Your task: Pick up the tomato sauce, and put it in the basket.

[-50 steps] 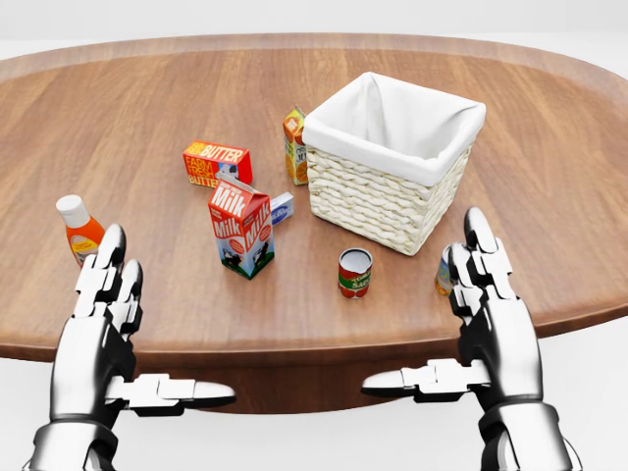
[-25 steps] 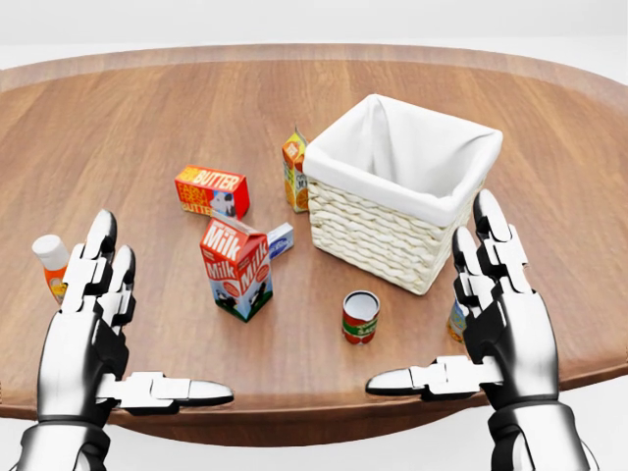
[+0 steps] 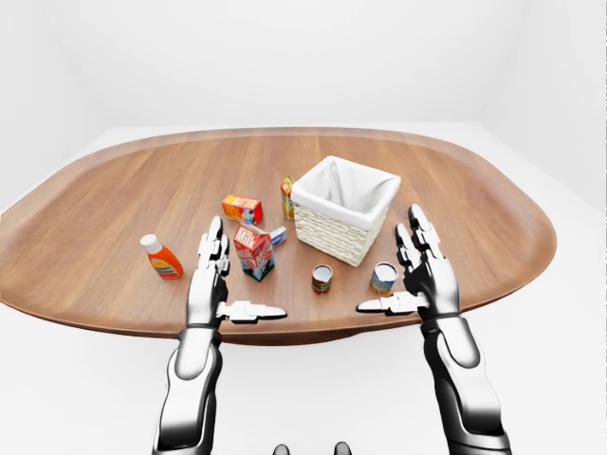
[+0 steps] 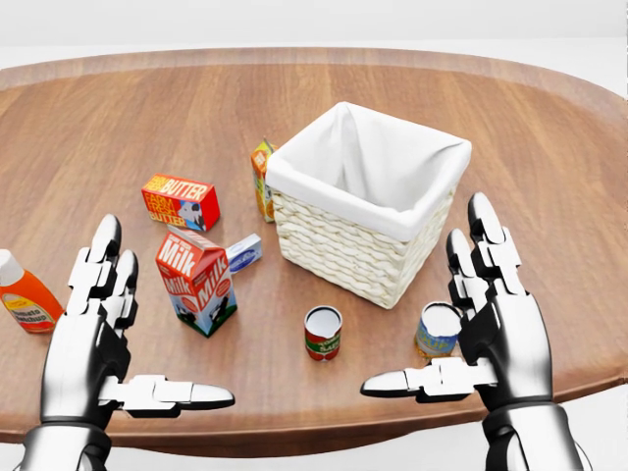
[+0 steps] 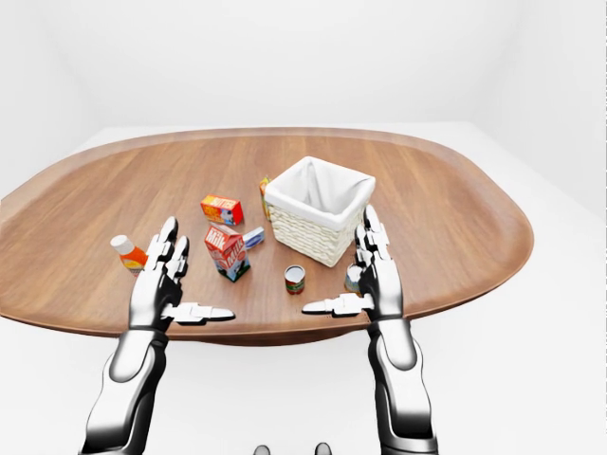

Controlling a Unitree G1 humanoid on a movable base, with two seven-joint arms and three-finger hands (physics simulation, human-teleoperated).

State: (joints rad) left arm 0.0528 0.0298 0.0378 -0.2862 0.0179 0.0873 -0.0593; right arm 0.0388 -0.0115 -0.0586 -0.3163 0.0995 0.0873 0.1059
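Observation:
The tomato sauce (image 4: 322,334) is a small red can with a green band, upright on the wooden table (image 4: 118,118) just below the wicker basket (image 4: 343,245) with a white liner in the head view. My left hand (image 4: 137,343) hovers open at lower left, below the milk carton. My right hand (image 4: 442,348) hovers open at lower right, its thumb pointing toward the can from about a hand's width away. Neither hand touches anything.
A second can (image 4: 437,329) with a blue and yellow label stands beside my right palm. A milk carton (image 4: 196,282), a small blue-white box (image 4: 243,252), a butter box (image 4: 181,202), an orange carton (image 4: 261,180) and an orange bottle (image 4: 25,294) lie left of the basket.
The camera has moved: the whole scene has slid left in the head view and looks closer. The second can now shows beside my right hand. Both hands stay open.

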